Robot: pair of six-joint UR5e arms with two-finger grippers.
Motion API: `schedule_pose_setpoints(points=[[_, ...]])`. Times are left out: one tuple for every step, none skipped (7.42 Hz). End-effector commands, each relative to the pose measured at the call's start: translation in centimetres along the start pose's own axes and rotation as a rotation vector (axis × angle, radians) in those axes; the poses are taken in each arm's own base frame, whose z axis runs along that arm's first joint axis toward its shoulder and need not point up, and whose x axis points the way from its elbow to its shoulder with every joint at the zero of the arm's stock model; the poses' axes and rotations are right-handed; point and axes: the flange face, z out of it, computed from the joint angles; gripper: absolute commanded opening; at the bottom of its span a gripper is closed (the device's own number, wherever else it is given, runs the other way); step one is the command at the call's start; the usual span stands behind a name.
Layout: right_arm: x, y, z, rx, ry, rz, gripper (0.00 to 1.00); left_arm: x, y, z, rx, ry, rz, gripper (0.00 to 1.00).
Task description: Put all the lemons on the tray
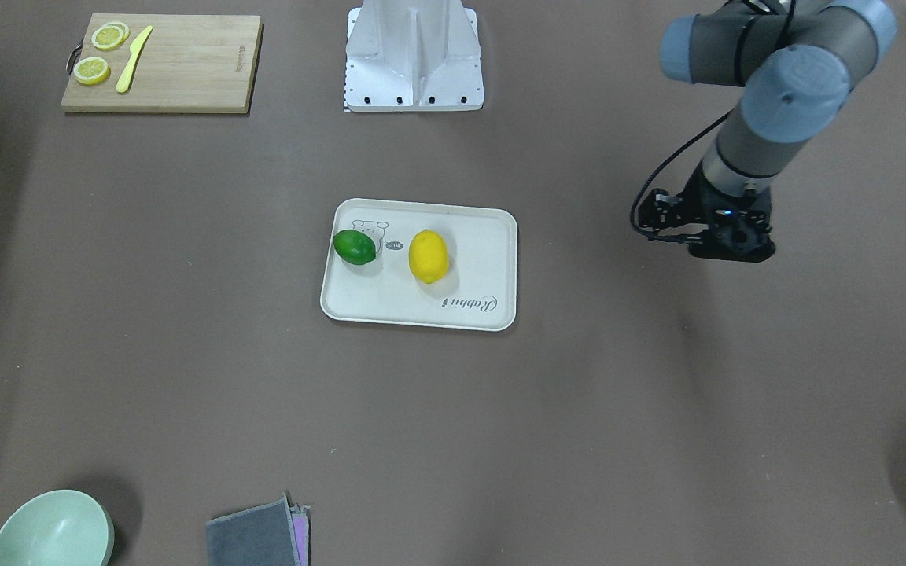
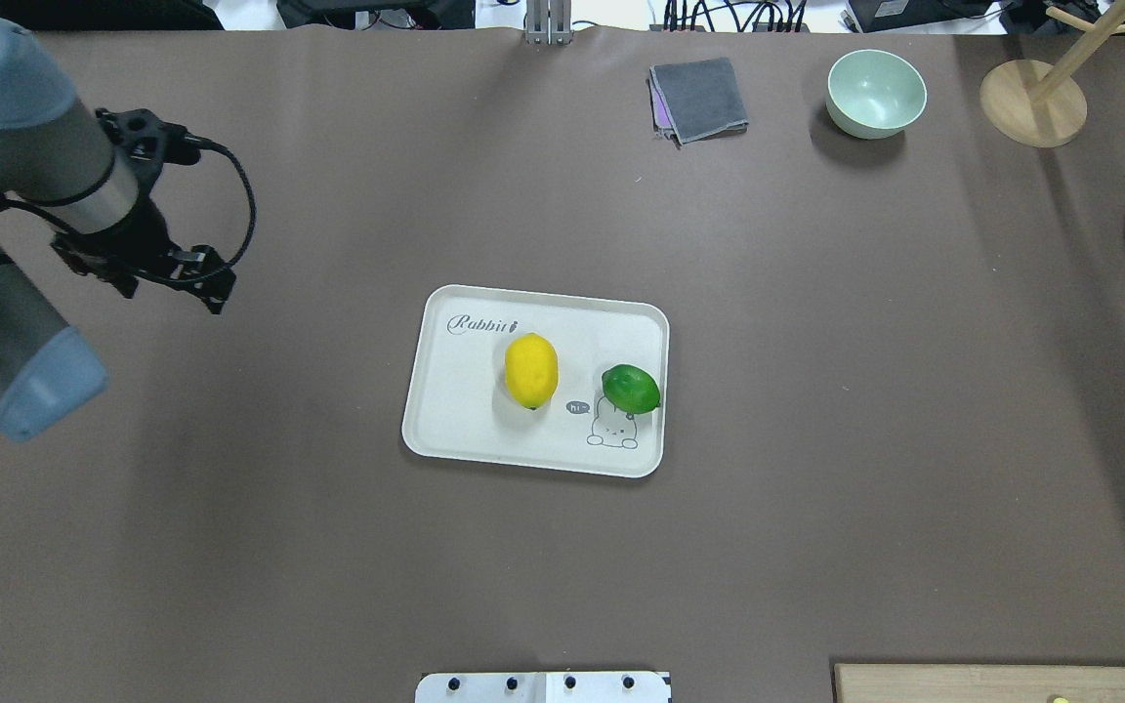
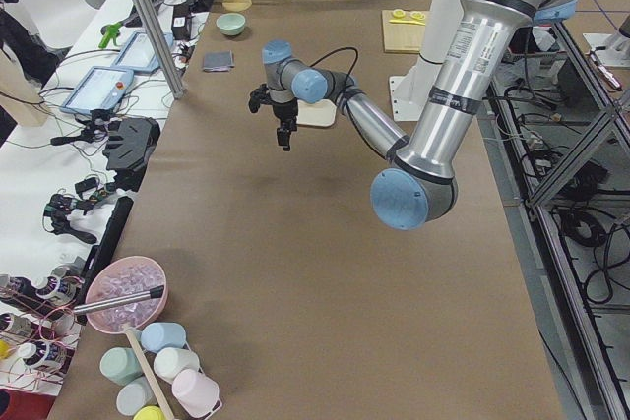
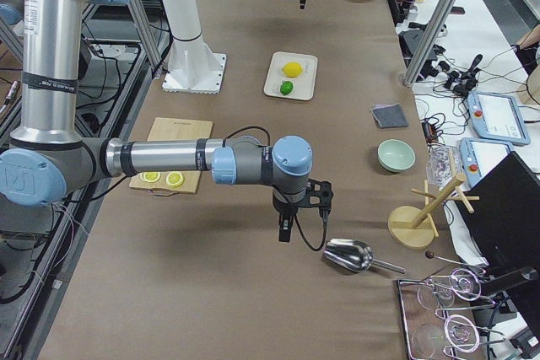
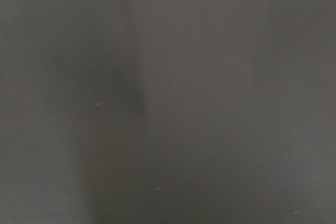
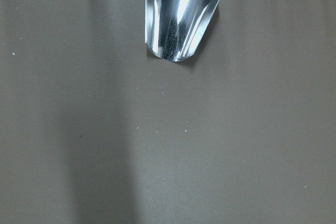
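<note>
The cream tray lies at the table's middle. The yellow lemon and the green lemon both rest on it, apart from each other. My left gripper hangs over bare table well off the tray's side; its fingers are open and empty. My right gripper shows only in the exterior right view, above the table beside a metal scoop; I cannot tell whether it is open or shut.
A wooden cutting board with citrus slices and a yellow knife lies near the robot base. A green bowl, a grey cloth and a wooden stand sit at the far edge. The scoop is just ahead of the right wrist.
</note>
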Motion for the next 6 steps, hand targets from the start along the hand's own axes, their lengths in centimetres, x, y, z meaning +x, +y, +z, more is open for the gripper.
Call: schedule_pose_setpoints(points=[[0.5, 0.2, -0.2, -0.004, 0.008, 0.007, 0.99, -12.1, 3.5, 1.6, -0.006, -0.046, 0.007, 0.98], [0.5, 0.2, -0.2, -0.004, 0.008, 0.007, 0.99, -17.5, 5.7, 3.4, -0.016, -0.004, 0.014, 0.98], [0.4, 0.2, -0.3, -0.002, 0.004, 0.007, 0.99, -23.0, 6.6, 4.3, -0.012, 0.030, 0.018, 0.98], [0.8, 0.4, -0.1, -0.005, 0.005, 0.014, 0.99, -26.8, 6.8, 3.3, -0.009, 0.054, 0.015, 0.98], [0.9, 0.6, 0.0, -0.008, 0.005, 0.017, 0.99, -30.4, 8.3, 3.2, -0.013, 0.074, 0.030, 0.98], [0.9, 0.5, 0.2, -0.011, 0.005, 0.018, 0.99, -34.0, 10.6, 3.4, -0.017, 0.087, 0.047, 0.98]])
